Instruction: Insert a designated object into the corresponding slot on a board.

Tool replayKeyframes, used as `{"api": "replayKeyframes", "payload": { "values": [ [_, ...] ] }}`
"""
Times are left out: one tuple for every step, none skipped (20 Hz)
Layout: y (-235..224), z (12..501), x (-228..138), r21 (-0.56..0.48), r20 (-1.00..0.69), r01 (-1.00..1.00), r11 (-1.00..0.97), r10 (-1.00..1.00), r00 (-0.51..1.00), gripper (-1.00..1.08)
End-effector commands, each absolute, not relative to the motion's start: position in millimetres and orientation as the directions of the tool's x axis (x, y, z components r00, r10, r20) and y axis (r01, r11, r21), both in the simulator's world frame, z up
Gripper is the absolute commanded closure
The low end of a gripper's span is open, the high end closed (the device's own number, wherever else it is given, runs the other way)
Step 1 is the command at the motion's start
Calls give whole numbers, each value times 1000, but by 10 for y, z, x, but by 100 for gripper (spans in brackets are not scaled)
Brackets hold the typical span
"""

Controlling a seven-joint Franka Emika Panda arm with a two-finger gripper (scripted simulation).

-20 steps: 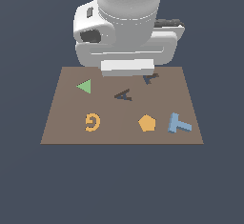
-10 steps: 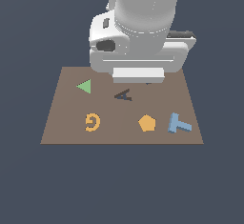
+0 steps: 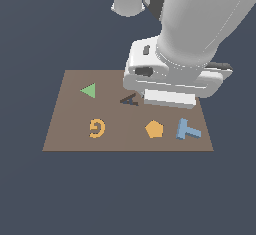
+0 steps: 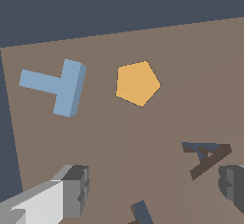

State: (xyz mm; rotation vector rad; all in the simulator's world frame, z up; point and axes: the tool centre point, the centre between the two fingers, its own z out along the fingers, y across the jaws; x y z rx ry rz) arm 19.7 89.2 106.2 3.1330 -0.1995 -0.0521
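The light-blue T block (image 3: pixel 187 129) lies flat on the brown board (image 3: pixel 65 139) near its front corner on the exterior view's right, next to the orange pentagon (image 3: pixel 154 129). The wrist view shows the same T block (image 4: pixel 59 87) and pentagon (image 4: pixel 137 83). My gripper (image 4: pixel 153 186) is open and holds nothing, and its grey fingers (image 4: pixel 74 192) hang above the board, apart from the T. A dark recess edge (image 4: pixel 141 212) peeks between the fingers; it may be part of the slot. In the exterior view the white hand (image 3: pixel 172 79) hides the slot.
A dark A-shaped recess (image 3: pixel 129 99) lies mid-board, close to one finger in the wrist view (image 4: pixel 207 154). A green triangle (image 3: pixel 89 90) and an orange G (image 3: pixel 97 128) sit toward the exterior view's left. Dark floor surrounds the board.
The arm has swung toward the exterior view's right and forward, closer to the blue T. The dark recess behind the A is now covered by the hand. The blocks have not moved.
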Motion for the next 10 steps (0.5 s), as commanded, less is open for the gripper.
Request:
{"api": "replayKeyframes", "payload": {
  "values": [
    [1056,966,293,4,-28,-164,-986,-164,986,-92],
    [1121,928,336,4,-25,-178,-984,-178,984,-92],
    [1184,890,380,3,-23,-193,-981,-193,981,-92],
    [1247,852,425,3,-21,-208,-978,-208,978,-92],
    [1305,816,470,3,-19,-222,-975,-222,975,-92],
    [1360,782,513,3,-17,-235,-972,-235,972,-92],
    [1412,750,555,3,-15,-247,-969,-247,969,-92],
    [1459,721,596,2,-13,-259,-966,-259,966,-92],
    [1503,693,634,2,-12,-269,-963,-269,963,-92],
    [1542,668,671,2,-10,-279,-960,-279,960,-92]
  ]
}}
